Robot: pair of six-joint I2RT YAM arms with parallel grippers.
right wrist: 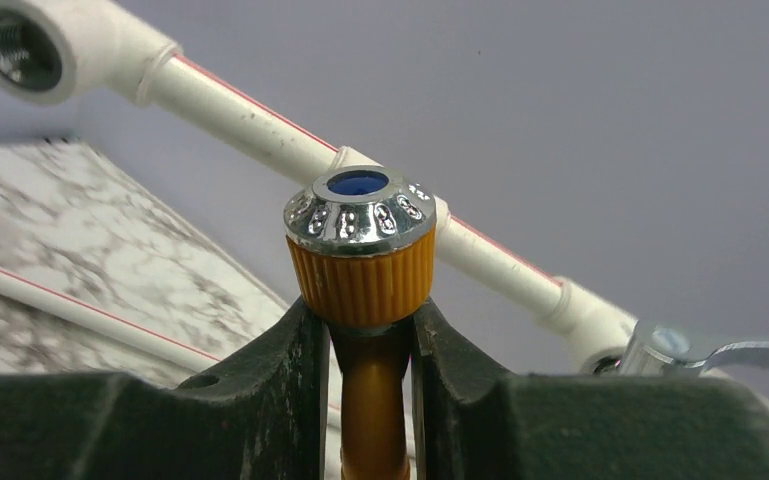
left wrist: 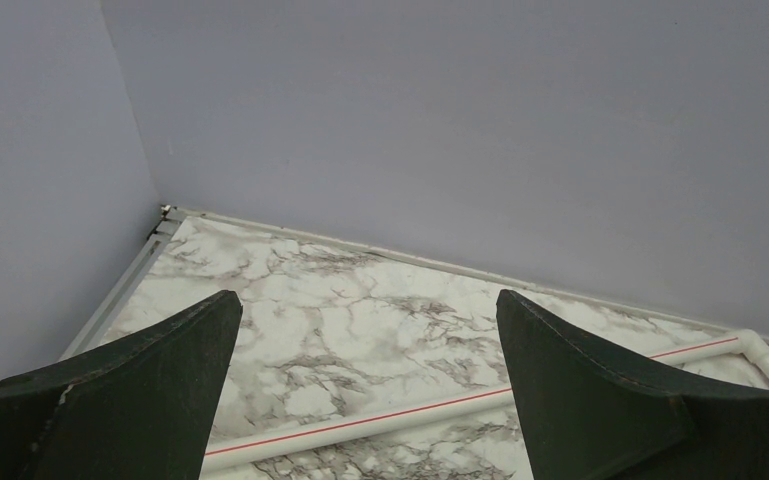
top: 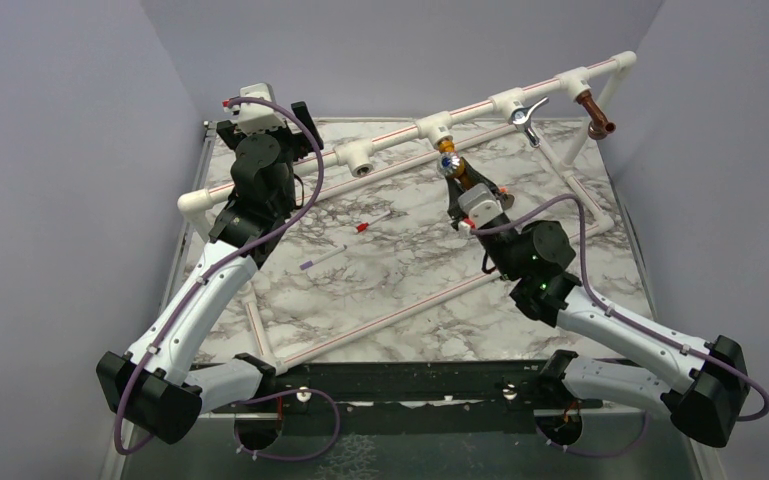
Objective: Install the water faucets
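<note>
My right gripper (top: 457, 178) is shut on the stem of the mustard-yellow faucet (top: 449, 160), just below its silvery knob (right wrist: 360, 215), with the right gripper (right wrist: 362, 325) clamped either side. The faucet sits right under a white tee (top: 437, 128) on the raised pipe; I cannot tell whether it is threaded in. A chrome lever faucet (top: 530, 118) and a copper-brown faucet (top: 595, 112) hang from tees further right. The chrome lever (right wrist: 705, 352) also shows in the right wrist view. An empty tee (top: 361, 160) lies to the left. The black orange-tipped faucet is out of view. My left gripper (top: 268, 120) is open and empty (left wrist: 370, 310).
The white pipe frame (top: 290, 175) spans the marble table (top: 410, 280). A thin white red-tipped stick (top: 372, 222) and a purple-tipped stick (top: 322, 258) lie mid-table. The empty tee's threaded opening (right wrist: 20, 40) faces my right wrist camera. A red-striped pipe (left wrist: 410, 415) runs below my left fingers.
</note>
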